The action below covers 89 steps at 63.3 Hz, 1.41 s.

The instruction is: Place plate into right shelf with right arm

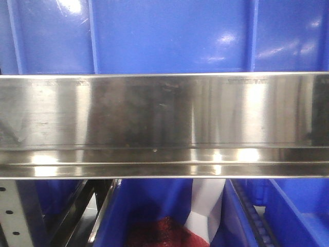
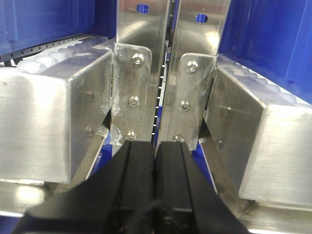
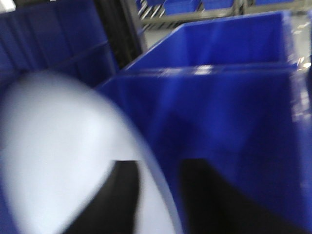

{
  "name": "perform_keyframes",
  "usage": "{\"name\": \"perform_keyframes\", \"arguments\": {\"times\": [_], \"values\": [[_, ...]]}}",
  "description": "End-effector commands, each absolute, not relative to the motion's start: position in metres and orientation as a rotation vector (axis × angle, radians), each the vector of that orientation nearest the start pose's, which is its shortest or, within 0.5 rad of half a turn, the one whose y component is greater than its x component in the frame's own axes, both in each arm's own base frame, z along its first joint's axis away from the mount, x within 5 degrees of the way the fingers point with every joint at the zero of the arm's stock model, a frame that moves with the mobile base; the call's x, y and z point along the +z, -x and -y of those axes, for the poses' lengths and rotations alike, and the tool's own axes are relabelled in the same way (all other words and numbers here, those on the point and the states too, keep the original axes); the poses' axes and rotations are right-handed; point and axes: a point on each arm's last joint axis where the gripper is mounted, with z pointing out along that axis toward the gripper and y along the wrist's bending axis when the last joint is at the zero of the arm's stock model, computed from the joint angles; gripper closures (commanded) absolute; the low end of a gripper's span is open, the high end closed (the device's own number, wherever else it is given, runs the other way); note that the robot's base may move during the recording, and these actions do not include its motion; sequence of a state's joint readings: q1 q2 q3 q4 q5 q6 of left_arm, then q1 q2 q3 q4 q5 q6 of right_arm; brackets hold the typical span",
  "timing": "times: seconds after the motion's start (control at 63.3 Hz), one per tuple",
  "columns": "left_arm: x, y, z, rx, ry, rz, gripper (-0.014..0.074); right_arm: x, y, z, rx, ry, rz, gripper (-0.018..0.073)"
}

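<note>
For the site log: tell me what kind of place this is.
Probably a warehouse or storeroom: steel shelves, big blue bins and roller tracks; the right claw holds a plate.

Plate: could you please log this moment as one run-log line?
plate: rim-gripped by right tool | near blue bin, not yet placed | left tool: shut, empty

No text, label, brand or number is being shown legibly in any view; faint stamped marks on the right shelf (image 1: 164, 118) are being blurred beyond reading.
</note>
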State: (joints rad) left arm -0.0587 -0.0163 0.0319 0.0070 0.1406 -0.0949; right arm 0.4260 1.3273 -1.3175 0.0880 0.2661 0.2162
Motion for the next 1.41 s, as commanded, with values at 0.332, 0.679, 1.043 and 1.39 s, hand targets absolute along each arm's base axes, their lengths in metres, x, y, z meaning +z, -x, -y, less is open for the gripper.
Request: {"name": "perform_keyframes", "arguments": {"times": [0.332, 0.679, 1.043, 1.39], "values": [[0.196, -0.056, 0.003, -0.122, 0.026, -1.554, 0.0643, 0.460, -0.264, -0.126, 0.576, 0.134, -1.681, -0.0074], [0.196, -0.056, 0.003, -0.122, 0.026, -1.554, 0.0643, 0.496, -0.195, -0.095, 0.583, 0.151, -1.656, 0.0005], [0.196, -0.056, 0.003, -0.122, 0.026, -1.554, 0.0643, 0.518, -0.125, -0.055, 0.435, 0.193, -1.591, 0.0505], [0.196, -0.056, 0.003, -0.122, 0.026, -1.554, 0.0643, 0.520, -0.112, -0.048, 0.436, 0.190, -1.582, 0.0504]]}}
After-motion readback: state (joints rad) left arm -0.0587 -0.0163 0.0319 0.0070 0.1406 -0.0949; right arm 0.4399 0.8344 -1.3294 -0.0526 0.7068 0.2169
